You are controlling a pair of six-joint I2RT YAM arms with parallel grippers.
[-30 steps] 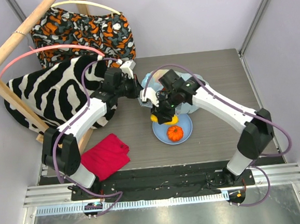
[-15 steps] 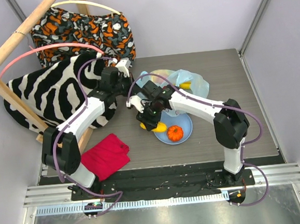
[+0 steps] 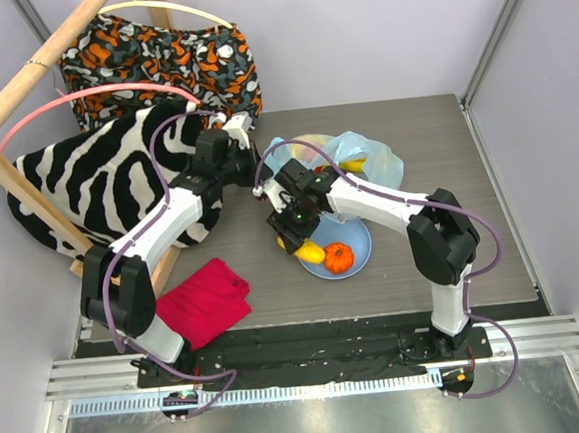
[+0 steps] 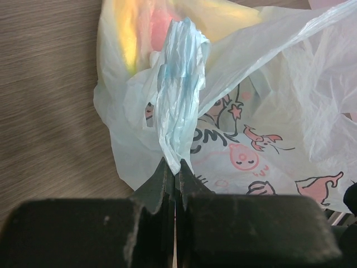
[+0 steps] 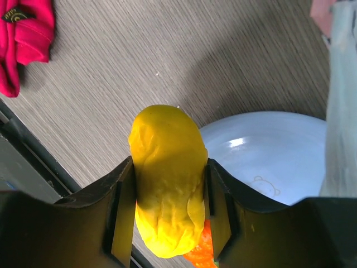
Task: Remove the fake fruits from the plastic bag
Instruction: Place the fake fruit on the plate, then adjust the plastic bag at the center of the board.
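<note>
The light-blue plastic bag [image 3: 350, 162] with cartoon prints lies at the table's middle back; yellow and reddish fruits show through it [image 4: 167, 22]. My left gripper [image 4: 175, 167] is shut on a bunched fold of the bag [image 4: 181, 95]; it also shows in the top view [image 3: 251, 167]. My right gripper [image 5: 167, 184] is starting to open around the oblong yellow piece [image 5: 167, 190], held over the left rim of the round light-blue plate [image 5: 268, 151]. In the top view the yellow piece [image 3: 310, 251] sits beside the ribbed orange fruit [image 3: 338, 258] on the plate [image 3: 360, 246].
A red cloth [image 3: 201, 302] lies at the front left, also in the right wrist view [image 5: 25, 39]. A zebra-print bag [image 3: 97, 187] and an orange patterned bag [image 3: 157, 61] stand at the back left by a wooden frame [image 3: 10, 108].
My right gripper swung left with the yellow piece, then moved slightly back right and down over the plate's left rim. The left gripper keeps holding the bag.
</note>
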